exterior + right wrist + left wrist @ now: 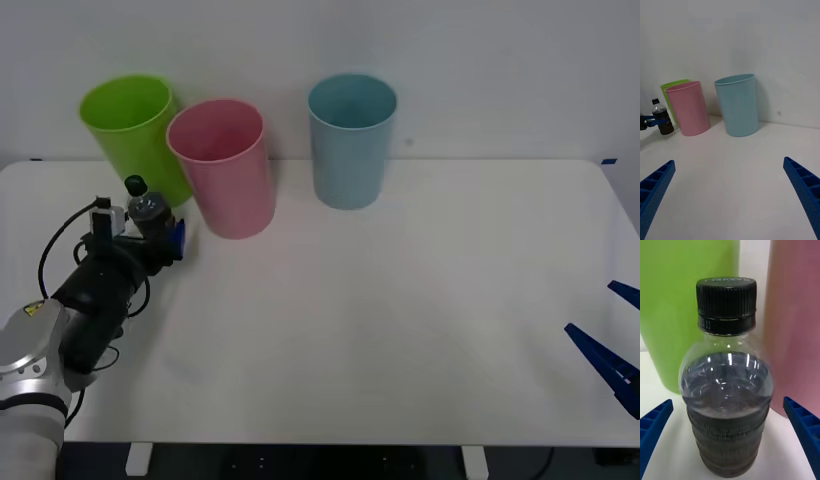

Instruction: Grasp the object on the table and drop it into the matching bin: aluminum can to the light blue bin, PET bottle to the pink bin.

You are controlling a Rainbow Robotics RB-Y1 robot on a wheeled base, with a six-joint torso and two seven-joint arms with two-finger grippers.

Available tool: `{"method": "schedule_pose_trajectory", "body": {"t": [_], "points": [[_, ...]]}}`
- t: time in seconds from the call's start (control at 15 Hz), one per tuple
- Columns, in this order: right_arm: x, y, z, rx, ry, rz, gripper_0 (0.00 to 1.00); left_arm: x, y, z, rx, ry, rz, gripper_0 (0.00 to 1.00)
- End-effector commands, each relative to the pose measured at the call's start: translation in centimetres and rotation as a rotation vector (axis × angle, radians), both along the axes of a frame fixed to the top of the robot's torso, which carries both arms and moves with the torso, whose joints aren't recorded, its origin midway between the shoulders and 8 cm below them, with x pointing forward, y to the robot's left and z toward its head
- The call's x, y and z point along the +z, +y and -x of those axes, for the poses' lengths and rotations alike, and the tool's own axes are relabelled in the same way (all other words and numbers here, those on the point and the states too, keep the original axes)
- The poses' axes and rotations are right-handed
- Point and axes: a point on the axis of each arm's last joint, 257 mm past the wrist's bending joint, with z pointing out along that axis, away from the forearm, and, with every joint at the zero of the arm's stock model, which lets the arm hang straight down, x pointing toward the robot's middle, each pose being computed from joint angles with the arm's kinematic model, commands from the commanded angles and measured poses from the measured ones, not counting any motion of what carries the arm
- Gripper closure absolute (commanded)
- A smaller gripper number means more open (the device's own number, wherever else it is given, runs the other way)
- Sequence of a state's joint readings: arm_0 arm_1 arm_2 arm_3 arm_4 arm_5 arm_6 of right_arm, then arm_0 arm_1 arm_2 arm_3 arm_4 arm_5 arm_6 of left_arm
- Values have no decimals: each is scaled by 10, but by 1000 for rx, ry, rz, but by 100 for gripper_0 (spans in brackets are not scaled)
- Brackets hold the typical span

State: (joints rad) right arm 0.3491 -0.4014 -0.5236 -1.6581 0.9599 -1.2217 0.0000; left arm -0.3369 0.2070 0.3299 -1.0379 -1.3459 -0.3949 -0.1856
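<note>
Front view showed the bottle (150,211) standing on the table (400,300), just left of the pink bin (223,166). The left gripper (163,236) was at the bottle, its fingers on both sides, but they did not squeeze it. Right wrist view showed the blue bin (737,104) right of the pink bin (688,108), and the right gripper (730,195) wide apart, holding nothing. Left wrist view showed the bottle (726,390) between the left fingers (655,420), with gaps beside it.
</note>
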Motion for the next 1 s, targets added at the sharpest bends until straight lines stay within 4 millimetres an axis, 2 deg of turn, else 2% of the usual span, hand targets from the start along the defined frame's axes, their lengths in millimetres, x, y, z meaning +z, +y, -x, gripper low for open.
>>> {"method": "schedule_pose_trajectory", "body": {"t": [0.07, 0.6, 0.67, 0.73, 1.0], "points": [[0, 0, 0, 0, 0, 0, 0, -1, 0, -11, 10, 15, -13, 0], [0, 0, 0, 0, 0, 0, 0, -4, -2, -11, 5, 20, -31, 0], [0, 0, 0, 0, 0, 0, 0, -3, -2, -11, 5, 18, -31, 60], [0, 0, 0, 0, 0, 0, 0, -3, -2, -11, 5, 19, -39, 99], [0, 0, 0, 0, 0, 0, 0, -3, -2, -11, 6, 18, -33, 100]]}}
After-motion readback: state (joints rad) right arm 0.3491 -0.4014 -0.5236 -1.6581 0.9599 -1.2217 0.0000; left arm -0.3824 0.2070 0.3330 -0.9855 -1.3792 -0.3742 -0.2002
